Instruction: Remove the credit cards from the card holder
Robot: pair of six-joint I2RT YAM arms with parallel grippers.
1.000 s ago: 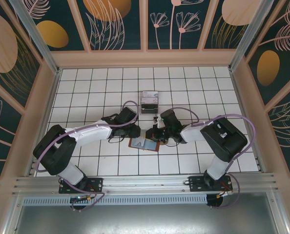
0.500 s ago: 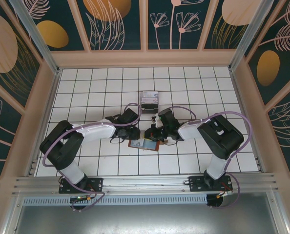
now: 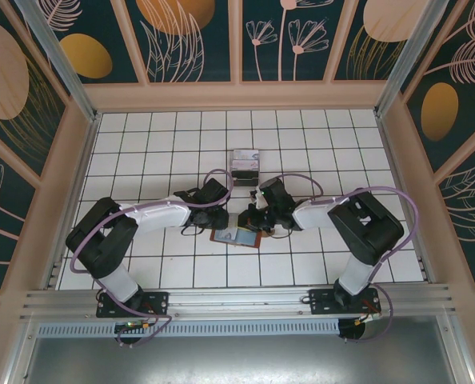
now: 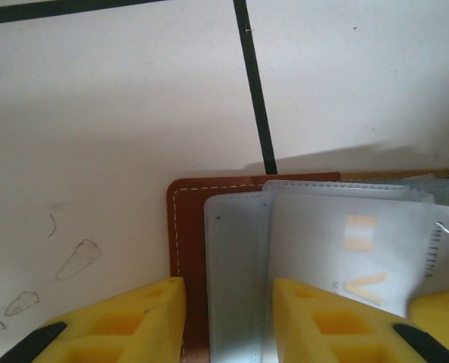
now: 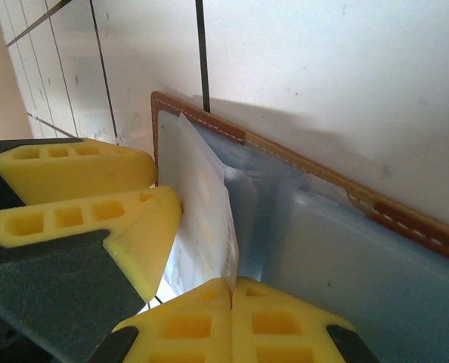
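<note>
Card [image 5: 202,215] bottom edge vanishes between right hand's [image 5: 230,293] pinched fingers.

Top view high, looking down; wrist views close, sharing card holder [image 4: 187,227]

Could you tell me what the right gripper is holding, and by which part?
The right gripper pinches a pale card by one corner, over the open wallet.
</note>
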